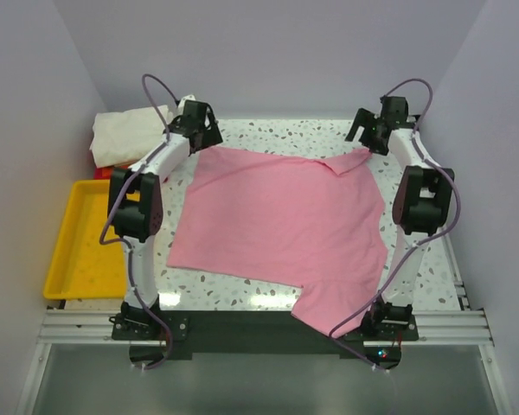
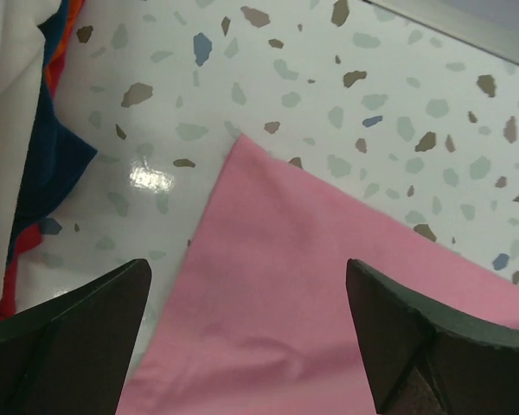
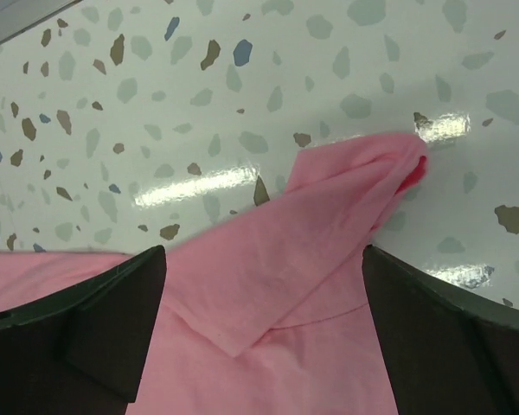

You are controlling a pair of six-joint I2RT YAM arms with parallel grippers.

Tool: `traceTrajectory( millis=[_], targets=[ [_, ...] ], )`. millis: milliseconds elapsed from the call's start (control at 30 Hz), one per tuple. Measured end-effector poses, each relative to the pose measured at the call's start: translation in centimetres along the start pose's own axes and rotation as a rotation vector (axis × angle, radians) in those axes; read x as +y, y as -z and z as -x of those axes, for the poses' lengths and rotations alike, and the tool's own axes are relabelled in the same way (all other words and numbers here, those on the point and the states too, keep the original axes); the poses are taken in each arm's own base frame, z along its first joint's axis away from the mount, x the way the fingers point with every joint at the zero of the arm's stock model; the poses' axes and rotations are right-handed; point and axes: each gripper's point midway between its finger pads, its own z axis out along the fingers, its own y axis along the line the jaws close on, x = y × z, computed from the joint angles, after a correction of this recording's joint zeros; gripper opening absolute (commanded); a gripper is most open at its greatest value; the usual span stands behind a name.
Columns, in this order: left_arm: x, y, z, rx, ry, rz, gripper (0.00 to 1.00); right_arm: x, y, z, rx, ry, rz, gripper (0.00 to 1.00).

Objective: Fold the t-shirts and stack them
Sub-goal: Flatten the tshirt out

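**Operator:** How are my hands set?

**Spotter:** Your left gripper (image 2: 246, 270) is spread wide, jaws far apart with nothing pinched between them. It hangs over the far left corner of the pink t-shirt (image 1: 277, 216), and that corner lies flat below it. Your right gripper (image 3: 264, 255) is just as wide and also grips nothing. It sits over the shirt's far right corner, where a sleeve is doubled back on itself.

**Operator:** And the shirt itself?

**Spotter:** It's spread out on the speckled table (image 1: 277, 134) between your two arms. One near corner trails over the table's near edge by your right arm's base.

**Operator:** What's around it?

**Spotter:** Just past the shirt's far left corner is your pile of folded t-shirts (image 1: 130, 134), cream-white on top. Orange, dark blue and red edges show beneath it in the left wrist view. Left of the shirt sits the yellow tray (image 1: 82, 242), well apart from the cloth.
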Motion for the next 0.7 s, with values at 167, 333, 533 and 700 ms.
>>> traceTrajectory(
  millis=[167, 333, 533, 700],
  targets=[
    [-1.6, 3.4, 2.4, -0.063, 0.022, -0.104, 1.0, 1.7, 2.0, 0.7, -0.016, 0.012, 0.043, 0.99],
    [-1.2, 7.3, 1.8, -0.079, 0.04, -0.182, 1.0, 3.8, 6.3, 0.9, -0.057, 0.035, 0.077, 0.99],
    [0.8, 10.0, -5.5, 0.02, 0.014, -0.192, 1.0, 6.1, 7.3, -4.7, 0.028, 0.042, 0.082, 0.98],
    [0.1, 12.5, -12.0, 0.105, -0.062, -0.225, 1.0, 5.9, 4.7, -9.3, 0.151, 0.034, 0.044, 0.95]
  ],
)
